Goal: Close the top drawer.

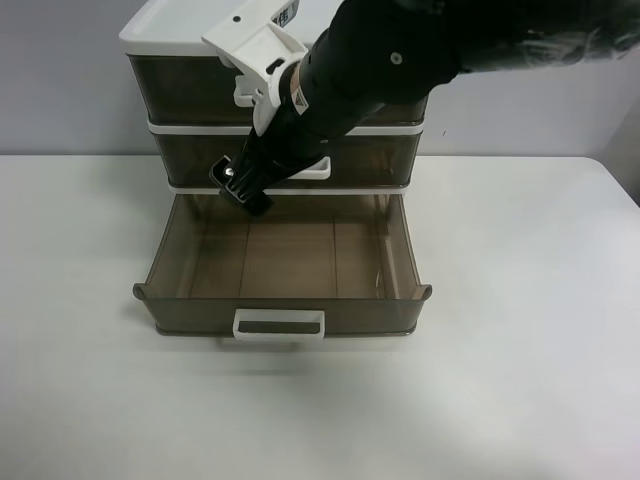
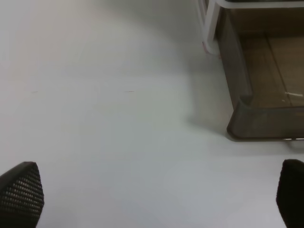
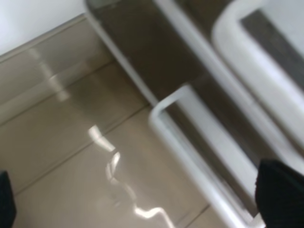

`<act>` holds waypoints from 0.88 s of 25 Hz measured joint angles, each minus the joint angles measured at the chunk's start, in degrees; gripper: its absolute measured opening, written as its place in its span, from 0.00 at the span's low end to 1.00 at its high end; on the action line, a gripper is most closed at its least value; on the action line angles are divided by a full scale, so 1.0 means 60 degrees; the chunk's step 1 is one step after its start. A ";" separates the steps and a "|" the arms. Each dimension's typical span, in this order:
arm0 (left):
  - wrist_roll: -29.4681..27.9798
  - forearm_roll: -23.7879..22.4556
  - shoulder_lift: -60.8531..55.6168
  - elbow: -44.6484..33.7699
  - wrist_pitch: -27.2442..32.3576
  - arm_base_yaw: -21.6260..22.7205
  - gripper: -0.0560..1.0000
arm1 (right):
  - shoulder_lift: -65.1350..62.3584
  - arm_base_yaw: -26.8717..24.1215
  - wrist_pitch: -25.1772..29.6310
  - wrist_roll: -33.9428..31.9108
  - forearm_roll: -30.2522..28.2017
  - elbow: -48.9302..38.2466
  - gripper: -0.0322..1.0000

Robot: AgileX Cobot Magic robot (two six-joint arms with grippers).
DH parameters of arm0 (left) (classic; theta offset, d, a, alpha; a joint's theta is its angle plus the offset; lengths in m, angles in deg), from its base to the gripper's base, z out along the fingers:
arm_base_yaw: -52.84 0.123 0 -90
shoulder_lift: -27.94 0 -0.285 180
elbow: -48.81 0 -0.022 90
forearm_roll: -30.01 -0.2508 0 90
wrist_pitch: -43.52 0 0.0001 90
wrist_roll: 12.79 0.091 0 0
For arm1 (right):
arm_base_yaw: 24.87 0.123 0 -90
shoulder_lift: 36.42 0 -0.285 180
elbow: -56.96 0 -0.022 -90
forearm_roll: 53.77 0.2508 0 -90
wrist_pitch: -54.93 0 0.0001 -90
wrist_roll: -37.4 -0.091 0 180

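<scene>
The top drawer [image 1: 185,90] is smoky brown and sits under the cabinet's white lid. Its front stands about level with the middle drawer's front. The right arm covers most of its white handle [image 1: 246,92]. That handle also shows in the right wrist view [image 3: 266,71]. My right gripper [image 1: 243,187] hangs below it, in front of the middle drawer [image 1: 190,158] near that drawer's handle [image 3: 190,142]. Its fingertips [image 3: 280,197] stand wide apart, open and empty. My left gripper [image 2: 154,199] is open and empty over bare table, and is out of the exterior view.
The bottom drawer [image 1: 160,262] is pulled far out and empty, its white handle [image 1: 279,324] towards the table's front. Its corner shows in the left wrist view [image 2: 259,121]. The white table [image 1: 520,330] surrounds the cabinet.
</scene>
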 joint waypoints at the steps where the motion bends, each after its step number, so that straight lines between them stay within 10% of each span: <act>1: 0.0000 0.0000 0.0000 0.0000 0.0000 0.0000 0.99 | -0.0115 0.0042 0.0137 0.0325 0.0347 0.0000 0.99; 15: 0.0000 0.0000 0.0000 0.0000 0.0000 0.0000 0.99 | -0.4600 0.0377 0.6596 0.1553 0.2269 0.0062 0.99; 22: 0.0000 0.0000 0.0000 0.0000 0.0000 0.0000 0.99 | -0.6976 0.0377 0.7069 0.1553 0.2269 -0.1149 0.99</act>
